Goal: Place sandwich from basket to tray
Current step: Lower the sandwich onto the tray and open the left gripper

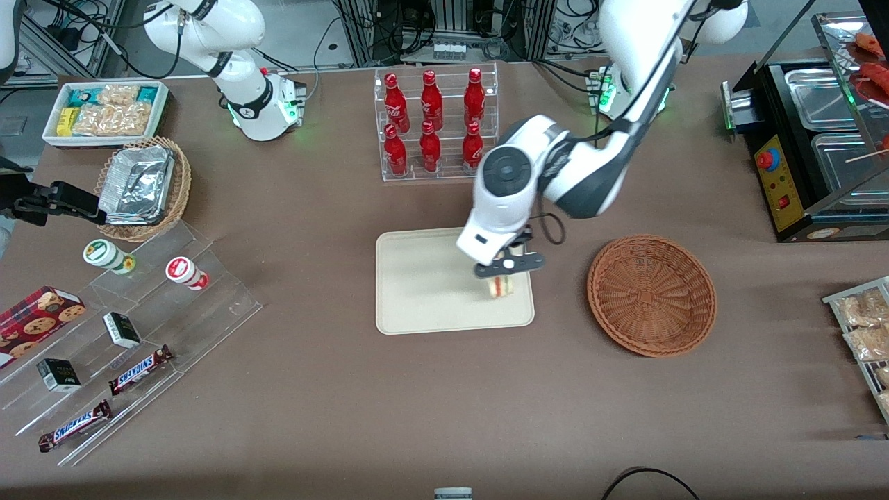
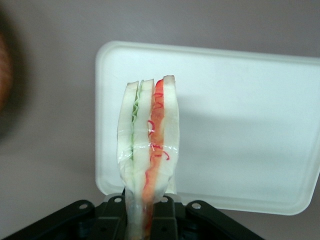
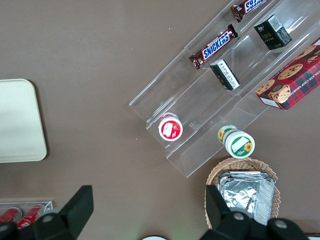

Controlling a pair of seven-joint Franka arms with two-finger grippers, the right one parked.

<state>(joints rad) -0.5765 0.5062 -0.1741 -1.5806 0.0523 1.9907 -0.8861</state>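
My left gripper (image 1: pixel 501 272) is shut on the sandwich (image 1: pixel 501 285), a wedge of white bread with green and orange-red filling. It holds it over the cream tray (image 1: pixel 424 285), at the tray's edge toward the reddish-brown basket (image 1: pixel 651 294). In the left wrist view the sandwich (image 2: pixel 148 135) stands out from between the black fingers (image 2: pixel 172 220), with the tray (image 2: pixel 240 125) under it. I cannot tell whether the sandwich touches the tray. The basket has nothing in it and lies beside the tray, toward the working arm's end of the table.
A clear rack of red bottles (image 1: pixel 435 121) stands farther from the front camera than the tray. A clear stepped shelf (image 1: pixel 132 347) with snacks and a tan basket of foil containers (image 1: pixel 142 187) lie toward the parked arm's end. A black food warmer (image 1: pixel 812 139) stands at the working arm's end.
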